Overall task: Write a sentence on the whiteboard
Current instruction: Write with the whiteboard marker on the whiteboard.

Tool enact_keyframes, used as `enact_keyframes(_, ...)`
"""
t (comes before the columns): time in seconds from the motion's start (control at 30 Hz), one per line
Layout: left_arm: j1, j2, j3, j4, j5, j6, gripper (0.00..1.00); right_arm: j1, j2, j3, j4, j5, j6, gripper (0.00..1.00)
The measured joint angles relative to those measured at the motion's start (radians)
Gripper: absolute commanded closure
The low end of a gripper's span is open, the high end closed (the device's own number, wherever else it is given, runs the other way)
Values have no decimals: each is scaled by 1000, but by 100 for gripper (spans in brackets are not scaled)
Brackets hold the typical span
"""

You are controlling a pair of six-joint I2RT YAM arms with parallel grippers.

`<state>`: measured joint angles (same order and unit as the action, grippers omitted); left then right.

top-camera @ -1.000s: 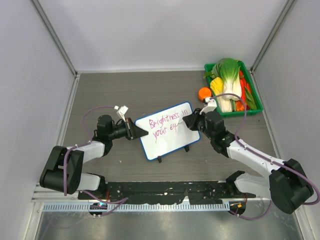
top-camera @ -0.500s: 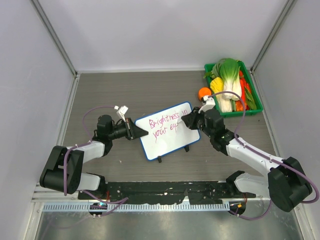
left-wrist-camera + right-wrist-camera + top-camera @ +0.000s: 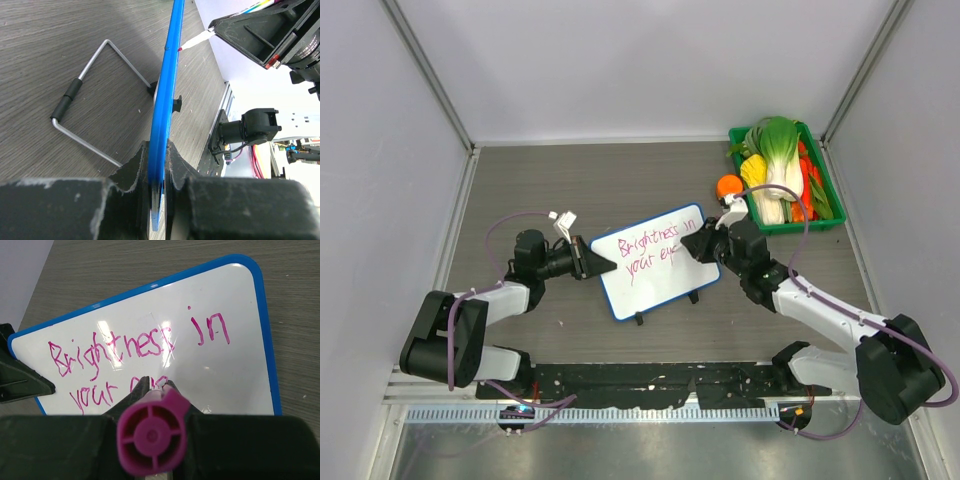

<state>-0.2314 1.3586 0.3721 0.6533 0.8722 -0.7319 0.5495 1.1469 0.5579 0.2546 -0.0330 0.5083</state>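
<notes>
The top view looks down from behind the arm bases over the surface (image 3: 570,180). The left wrist camera, close behind the left gripper (image 3: 159,152), sights edge-on along the whiteboard (image 3: 167,85); the right wrist camera faces that board's front past its marker (image 3: 152,437).

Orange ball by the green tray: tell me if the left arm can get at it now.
Probably not: the left gripper is clamped on the whiteboard edge, and the board and right gripper sit between it and the orange ball.

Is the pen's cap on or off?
Off. The marker shows a bare pink-tipped nib at the whiteboard in the left wrist view.
</notes>
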Motion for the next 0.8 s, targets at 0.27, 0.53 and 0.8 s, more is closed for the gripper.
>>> enact_keyframes(0.27,0,0,0,0,0,-1,100,0,-11,-19,0,-3,0,99)
enact_keyframes(0.53,0,0,0,0,0,-1,100,0,-28,-35,-4,21,2,99)
enact_keyframes(0.8,0,0,0,0,0,-1,100,1,-32,-35,-8,48,6,99)
